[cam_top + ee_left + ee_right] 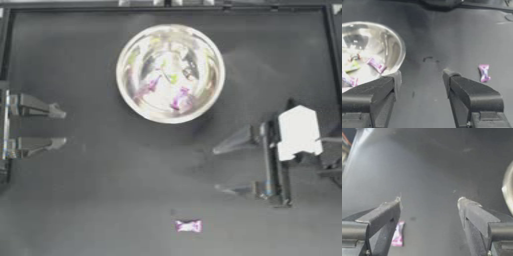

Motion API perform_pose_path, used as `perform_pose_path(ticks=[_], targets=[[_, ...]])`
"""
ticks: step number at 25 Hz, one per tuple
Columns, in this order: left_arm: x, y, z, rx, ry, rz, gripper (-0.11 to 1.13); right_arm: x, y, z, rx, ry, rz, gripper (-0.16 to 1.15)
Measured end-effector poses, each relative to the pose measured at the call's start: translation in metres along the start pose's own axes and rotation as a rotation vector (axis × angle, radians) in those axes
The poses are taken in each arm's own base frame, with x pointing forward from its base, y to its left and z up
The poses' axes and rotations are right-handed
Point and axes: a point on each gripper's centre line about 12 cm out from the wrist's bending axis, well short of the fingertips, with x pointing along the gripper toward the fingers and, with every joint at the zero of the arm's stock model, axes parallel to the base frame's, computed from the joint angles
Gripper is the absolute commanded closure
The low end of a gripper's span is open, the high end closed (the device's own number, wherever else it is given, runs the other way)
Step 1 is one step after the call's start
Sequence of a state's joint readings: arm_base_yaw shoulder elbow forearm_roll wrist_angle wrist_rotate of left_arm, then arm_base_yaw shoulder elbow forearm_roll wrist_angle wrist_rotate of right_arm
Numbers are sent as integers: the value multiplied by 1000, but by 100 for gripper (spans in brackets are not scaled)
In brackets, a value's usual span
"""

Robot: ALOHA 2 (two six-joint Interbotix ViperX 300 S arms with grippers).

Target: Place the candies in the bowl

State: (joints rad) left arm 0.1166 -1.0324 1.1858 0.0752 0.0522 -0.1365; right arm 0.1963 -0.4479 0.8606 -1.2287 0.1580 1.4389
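Note:
The shiny silver bowl [170, 73] sits at the table's upper middle, with several candies inside: pink ones [180, 97] and a yellow-green one [172, 78]. In the left wrist view the bowl [392, 40] shows a pink candy [376, 64] and a yellow-green one [352, 67]. One pink candy [188, 226] lies alone on the table near the front edge, also visible as the pink candy [484, 72] and the pink candy [397, 234]. My right gripper [224, 167] stands open, right of centre, above and right of that candy. My left gripper [61, 127] is open at the left edge.
The table's raised rim [167, 9] runs along the back and sides. The bowl's edge [507, 189] shows at one side of the right wrist view.

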Motion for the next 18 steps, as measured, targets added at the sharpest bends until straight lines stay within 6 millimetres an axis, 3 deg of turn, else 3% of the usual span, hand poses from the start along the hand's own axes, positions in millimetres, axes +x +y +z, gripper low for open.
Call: perform_pose_path(ticks=[18], targets=[[0,0,2,-8,-2,0,14,51,56,-31,-55,336,-90,1]])
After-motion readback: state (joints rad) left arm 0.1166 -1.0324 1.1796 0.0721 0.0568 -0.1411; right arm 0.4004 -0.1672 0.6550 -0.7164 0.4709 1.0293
